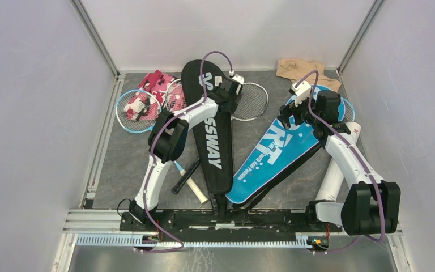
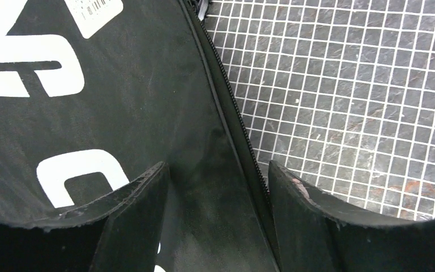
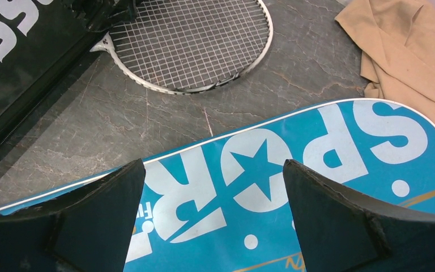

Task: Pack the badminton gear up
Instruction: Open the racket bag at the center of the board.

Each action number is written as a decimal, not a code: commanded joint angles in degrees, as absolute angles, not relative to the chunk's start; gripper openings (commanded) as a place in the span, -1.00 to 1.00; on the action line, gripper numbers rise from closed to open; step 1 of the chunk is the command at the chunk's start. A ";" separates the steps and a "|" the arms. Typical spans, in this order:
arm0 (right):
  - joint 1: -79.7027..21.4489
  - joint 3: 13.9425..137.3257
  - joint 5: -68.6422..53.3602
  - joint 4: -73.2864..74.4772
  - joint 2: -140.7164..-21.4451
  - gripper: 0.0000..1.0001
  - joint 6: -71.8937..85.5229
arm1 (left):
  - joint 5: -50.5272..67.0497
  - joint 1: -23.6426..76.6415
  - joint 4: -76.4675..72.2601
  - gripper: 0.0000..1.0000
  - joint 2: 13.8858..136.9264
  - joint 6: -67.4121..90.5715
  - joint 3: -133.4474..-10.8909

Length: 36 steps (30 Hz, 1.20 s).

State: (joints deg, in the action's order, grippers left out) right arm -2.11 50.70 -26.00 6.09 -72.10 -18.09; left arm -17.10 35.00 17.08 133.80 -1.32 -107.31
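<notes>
Currently: black CROSSWAY cover, flat on surface, centre field, long axis 12 to 6 o'clock. Zipper edge runs along its 3 o'clock side, with the white-framed racket head lying against it. Left pincer, parted and empty, straddles that edge; judged the nearer arm. Blue SPORT cover at 4 o'clock, axis 1 to 7. Right pincer spread wide above it, empty.

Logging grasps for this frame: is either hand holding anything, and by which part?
Nothing is held. The left hand is open over the zipper edge of the black cover; the right hand is open above the blue cover.
</notes>
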 commanded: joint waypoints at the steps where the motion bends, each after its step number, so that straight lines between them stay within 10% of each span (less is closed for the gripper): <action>1: -1.76 50.79 -27.19 5.03 -72.94 0.96 -17.75 | -20.28 35.16 15.38 0.30 133.36 -2.89 -109.26; 14: -1.69 52.21 -27.93 6.60 -74.97 0.96 -17.72 | -8.15 30.31 18.03 -0.96 123.39 5.02 -106.46; 36: -19.43 69.65 -43.58 -6.44 -88.08 0.96 7.38 | 14.65 23.80 4.91 -0.96 96.77 26.33 -85.98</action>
State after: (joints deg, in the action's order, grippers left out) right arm -16.56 68.18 -38.35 0.14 -86.83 -0.69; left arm 12.08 23.66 12.05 99.90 18.26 -89.43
